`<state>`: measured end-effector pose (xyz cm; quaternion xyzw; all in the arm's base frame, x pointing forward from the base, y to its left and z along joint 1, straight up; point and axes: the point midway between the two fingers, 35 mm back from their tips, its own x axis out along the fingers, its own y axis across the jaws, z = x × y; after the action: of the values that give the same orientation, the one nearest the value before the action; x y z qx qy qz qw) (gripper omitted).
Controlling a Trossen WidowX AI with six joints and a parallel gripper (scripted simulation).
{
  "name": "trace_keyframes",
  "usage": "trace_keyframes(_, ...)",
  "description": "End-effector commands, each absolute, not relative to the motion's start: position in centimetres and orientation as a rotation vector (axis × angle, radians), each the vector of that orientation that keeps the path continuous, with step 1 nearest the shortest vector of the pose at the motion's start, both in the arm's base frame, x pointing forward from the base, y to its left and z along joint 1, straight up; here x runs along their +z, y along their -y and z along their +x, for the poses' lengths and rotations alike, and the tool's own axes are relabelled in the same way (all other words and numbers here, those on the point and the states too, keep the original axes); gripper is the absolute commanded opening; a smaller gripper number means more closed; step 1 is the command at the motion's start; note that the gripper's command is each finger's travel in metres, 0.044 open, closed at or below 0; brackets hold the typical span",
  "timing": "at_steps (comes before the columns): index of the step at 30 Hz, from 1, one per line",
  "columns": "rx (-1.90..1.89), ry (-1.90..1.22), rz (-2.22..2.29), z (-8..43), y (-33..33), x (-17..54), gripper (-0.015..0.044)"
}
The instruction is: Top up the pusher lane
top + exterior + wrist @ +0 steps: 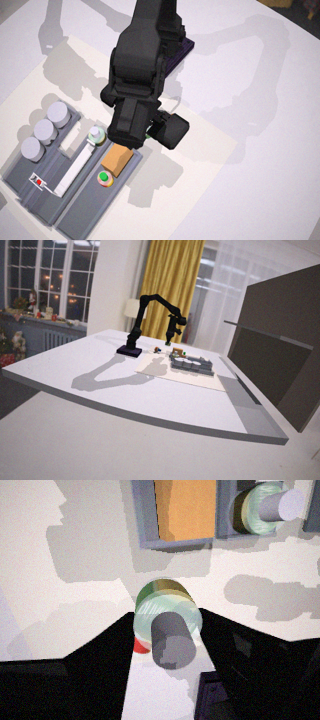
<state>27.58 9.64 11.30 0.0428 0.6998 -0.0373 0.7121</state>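
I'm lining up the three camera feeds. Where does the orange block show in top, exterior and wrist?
Top: orange block, below centre, partly under the arm.
Exterior: just right of centre, behind the white cylinders.
Wrist: top edge, right of centre, cut off.
Shared landmark: the grey tray.
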Motion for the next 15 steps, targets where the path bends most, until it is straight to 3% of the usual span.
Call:
trace_keyframes(1,-0.081,-1.544,0.093,27.5,-9.4,13.3,0.0000)
trace_keyframes(15,-0.064,-1.543,0.069,28.5,-5.7,12.8,0.0000)
